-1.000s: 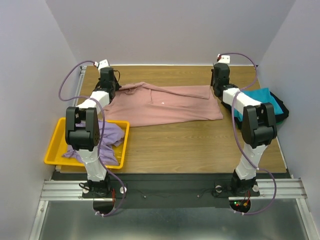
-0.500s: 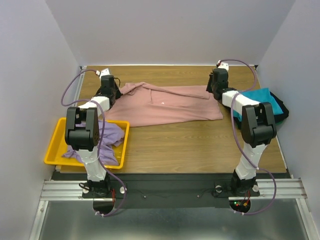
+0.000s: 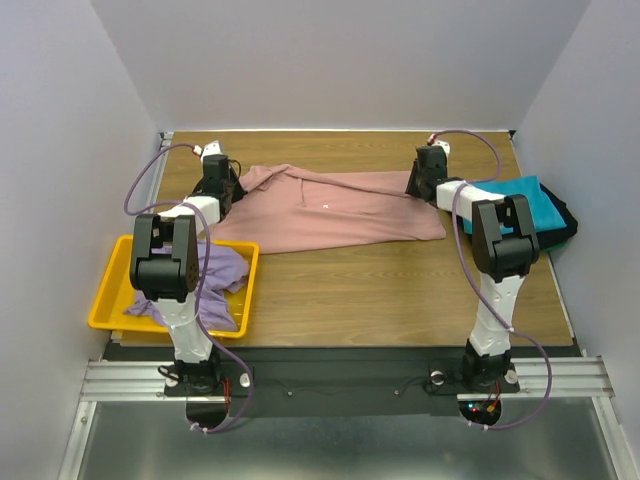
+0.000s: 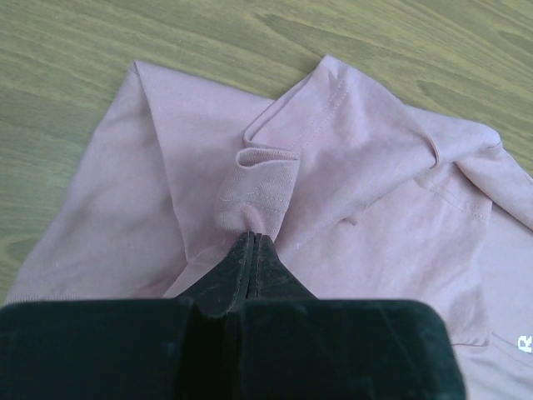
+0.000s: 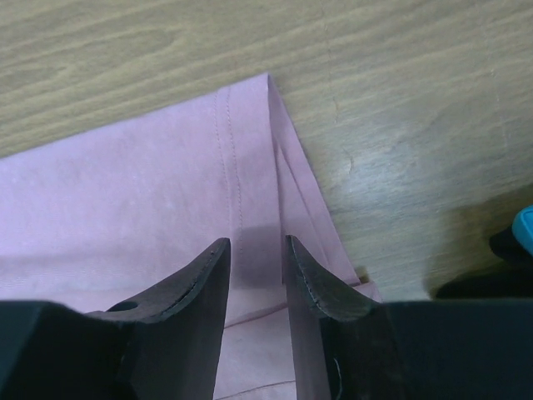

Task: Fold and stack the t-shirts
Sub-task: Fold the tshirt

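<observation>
Left pincer (image 4: 252, 240) is closed and empty over a pink t-shirt (image 3: 340, 215) fold; right pincer (image 5: 256, 244) is gaping over its corner edge, beside bare counter (image 3: 400, 290).

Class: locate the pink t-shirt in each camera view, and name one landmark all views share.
Top external: pink t-shirt spread across the far middle.
Left wrist: fills the frame, a fold beneath the closed left gripper.
Right wrist: left and centre, corner beyond the open right gripper.
Shared landmark: the wooden tabletop.
</observation>
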